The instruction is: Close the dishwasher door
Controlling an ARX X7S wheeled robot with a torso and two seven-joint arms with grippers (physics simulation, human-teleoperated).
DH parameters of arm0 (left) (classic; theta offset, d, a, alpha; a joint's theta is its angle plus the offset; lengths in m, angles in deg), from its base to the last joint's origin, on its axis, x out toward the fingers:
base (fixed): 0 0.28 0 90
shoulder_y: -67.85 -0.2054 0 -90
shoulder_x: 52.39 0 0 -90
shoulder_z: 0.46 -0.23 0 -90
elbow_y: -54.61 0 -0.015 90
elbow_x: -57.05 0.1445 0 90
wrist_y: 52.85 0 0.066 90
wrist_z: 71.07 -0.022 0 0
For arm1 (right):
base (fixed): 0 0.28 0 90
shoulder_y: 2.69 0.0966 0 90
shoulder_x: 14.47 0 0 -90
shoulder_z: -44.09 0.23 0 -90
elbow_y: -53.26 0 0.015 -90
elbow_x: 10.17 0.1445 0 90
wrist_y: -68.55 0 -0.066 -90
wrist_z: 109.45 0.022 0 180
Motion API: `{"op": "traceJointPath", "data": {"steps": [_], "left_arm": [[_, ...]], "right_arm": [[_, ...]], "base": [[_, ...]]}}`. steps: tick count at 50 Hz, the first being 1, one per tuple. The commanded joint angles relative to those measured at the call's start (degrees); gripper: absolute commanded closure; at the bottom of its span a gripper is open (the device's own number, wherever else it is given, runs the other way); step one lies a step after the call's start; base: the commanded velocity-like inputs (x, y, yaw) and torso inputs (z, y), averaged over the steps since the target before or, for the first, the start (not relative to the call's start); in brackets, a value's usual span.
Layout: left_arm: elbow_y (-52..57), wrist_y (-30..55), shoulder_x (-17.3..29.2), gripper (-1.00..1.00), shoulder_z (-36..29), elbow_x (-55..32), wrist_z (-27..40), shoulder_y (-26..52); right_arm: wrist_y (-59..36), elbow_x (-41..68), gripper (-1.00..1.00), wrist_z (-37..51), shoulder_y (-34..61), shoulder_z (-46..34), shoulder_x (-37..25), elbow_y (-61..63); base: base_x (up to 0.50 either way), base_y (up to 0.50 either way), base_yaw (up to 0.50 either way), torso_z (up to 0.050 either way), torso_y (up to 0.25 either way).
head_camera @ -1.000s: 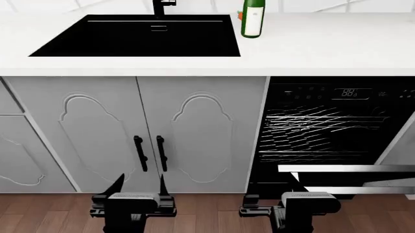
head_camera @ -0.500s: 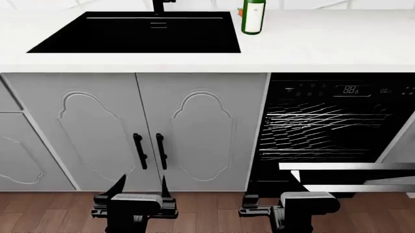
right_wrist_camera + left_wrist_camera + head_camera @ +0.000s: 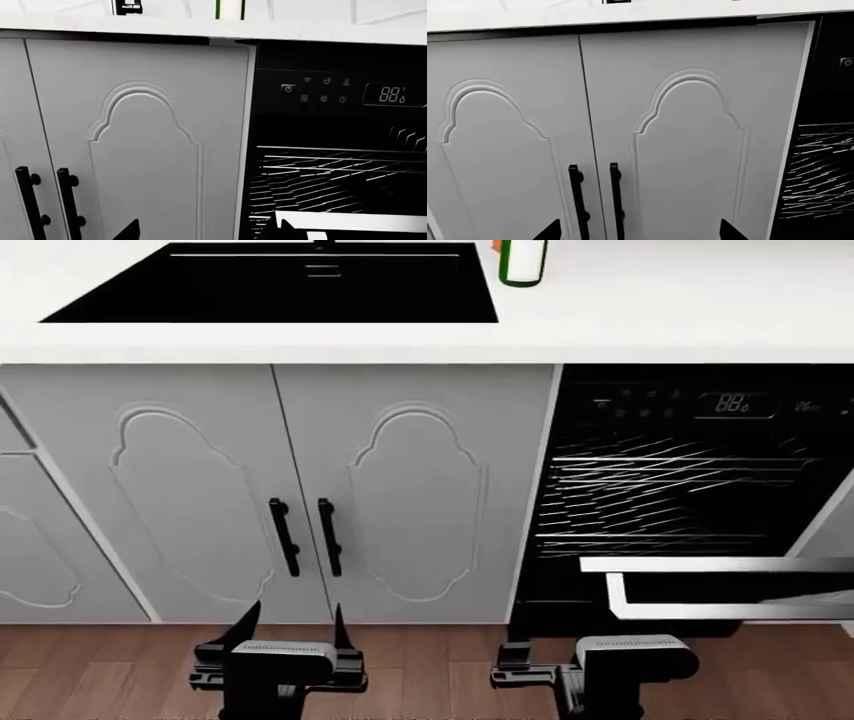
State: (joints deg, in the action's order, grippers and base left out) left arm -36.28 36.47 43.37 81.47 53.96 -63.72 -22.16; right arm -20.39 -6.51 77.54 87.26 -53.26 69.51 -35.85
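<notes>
The dishwasher (image 3: 694,490) stands open at the right, its wire racks (image 3: 667,495) and control strip showing. The dishwasher door (image 3: 727,590), glossy black with a silver-white band, hangs lowered out from the bottom of the opening; its band also shows in the right wrist view (image 3: 347,222). My left gripper (image 3: 291,625) is open and empty, low in front of the grey cabinet doors (image 3: 639,232). My right gripper (image 3: 514,668) is open and empty, low by the dishwasher's left edge, left of the door (image 3: 208,232).
Two light grey cabinet doors (image 3: 400,490) with black bar handles (image 3: 304,537) fill the left. Above runs a white countertop (image 3: 667,310) with a black sink (image 3: 280,285) and a green bottle (image 3: 522,262). Wood floor (image 3: 427,660) lies below.
The head view has shifted: counter, sink and bottle slide up the picture and the cabinets look closer. Both grippers keep their places in the view. The door stays lowered.
</notes>
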Motion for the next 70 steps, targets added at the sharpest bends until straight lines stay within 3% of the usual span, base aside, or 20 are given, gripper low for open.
{"op": "traceJointPath", "data": {"steps": [1,70], "left_arm": [[-0.1,0.0,0.7,-1.00,-0.9,-0.4,0.9,0.1],[0.2,0.1,3.3,-1.00,-4.2,-2.6,4.1,0.4]], "right_arm": [[0.2,0.5,-1.00,0.8,0.1,-0.8,-0.7,-0.1],[1.0,2.4,-1.00,3.5,0.6,-4.5,-3.2,-1.1]], "base": [[0.00,0.00,0.00,-0.050,-0.010],[0.00,0.00,0.00,-0.050,-0.008]]}}
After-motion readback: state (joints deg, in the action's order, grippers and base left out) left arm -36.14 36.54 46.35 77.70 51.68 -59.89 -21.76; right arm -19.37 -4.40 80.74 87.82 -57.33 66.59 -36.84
